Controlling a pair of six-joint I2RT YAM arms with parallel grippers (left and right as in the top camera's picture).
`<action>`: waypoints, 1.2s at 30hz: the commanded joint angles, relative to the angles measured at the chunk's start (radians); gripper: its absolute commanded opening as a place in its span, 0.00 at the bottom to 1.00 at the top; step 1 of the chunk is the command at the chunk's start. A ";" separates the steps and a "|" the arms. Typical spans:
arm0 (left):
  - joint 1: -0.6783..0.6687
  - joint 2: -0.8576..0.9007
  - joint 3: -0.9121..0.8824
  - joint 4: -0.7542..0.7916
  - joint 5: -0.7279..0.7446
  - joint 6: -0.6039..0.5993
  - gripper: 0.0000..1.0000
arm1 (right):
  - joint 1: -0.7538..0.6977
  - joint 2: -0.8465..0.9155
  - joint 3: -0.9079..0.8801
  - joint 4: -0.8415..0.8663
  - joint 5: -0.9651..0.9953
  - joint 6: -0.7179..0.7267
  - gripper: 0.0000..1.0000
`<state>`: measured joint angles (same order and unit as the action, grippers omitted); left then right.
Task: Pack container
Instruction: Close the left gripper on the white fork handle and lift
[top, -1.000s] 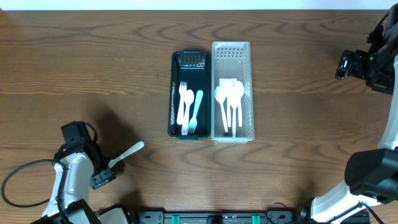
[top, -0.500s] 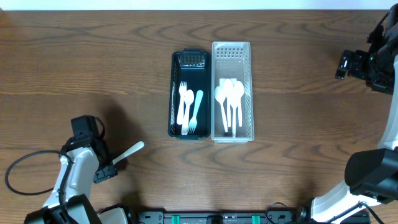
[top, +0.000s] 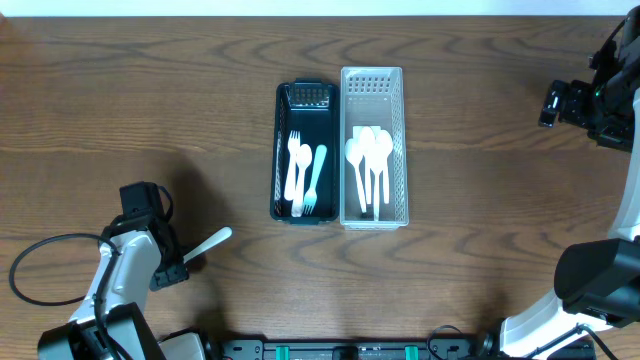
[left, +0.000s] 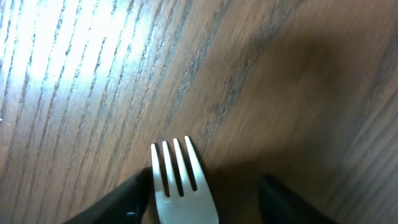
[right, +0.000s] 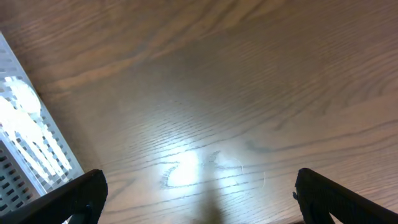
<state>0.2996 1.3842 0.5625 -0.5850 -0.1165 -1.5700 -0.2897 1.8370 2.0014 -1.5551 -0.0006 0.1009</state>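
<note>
Fork (top: 208, 241) unmoved; left end effector (top: 181, 267) crept closer.

Overhead faces straight down on the table (top: 150, 100); wrist views sit close above it, right sharing the white basket (right: 31, 143).

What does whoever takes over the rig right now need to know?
Left claw: low at the front-left of the table, fingers on either side of a loose white plastic fork. It has no grip on the fork yet.
Right claw: open, empty, over bare wood to the right of the bins.
Done: two plastic forks and a spoon lie in the dark rectangular plastic bin; several white plastic spoons lie in the white perforated plastic bin beside it.
Left: secure the loose fork and put it in the dark bin, probably with the other forks.
</note>
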 joint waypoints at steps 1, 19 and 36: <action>-0.005 0.068 -0.059 0.060 0.082 -0.021 0.56 | 0.002 0.003 -0.003 -0.001 -0.007 -0.009 0.99; -0.005 0.068 -0.059 0.114 0.082 -0.020 0.28 | 0.002 0.003 -0.003 -0.002 -0.007 -0.009 0.99; -0.005 0.067 -0.056 0.146 0.086 -0.019 0.06 | 0.002 0.003 -0.003 0.000 -0.007 -0.009 0.99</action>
<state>0.2981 1.3987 0.5571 -0.4294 -0.0849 -1.5772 -0.2897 1.8370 2.0014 -1.5543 -0.0040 0.1009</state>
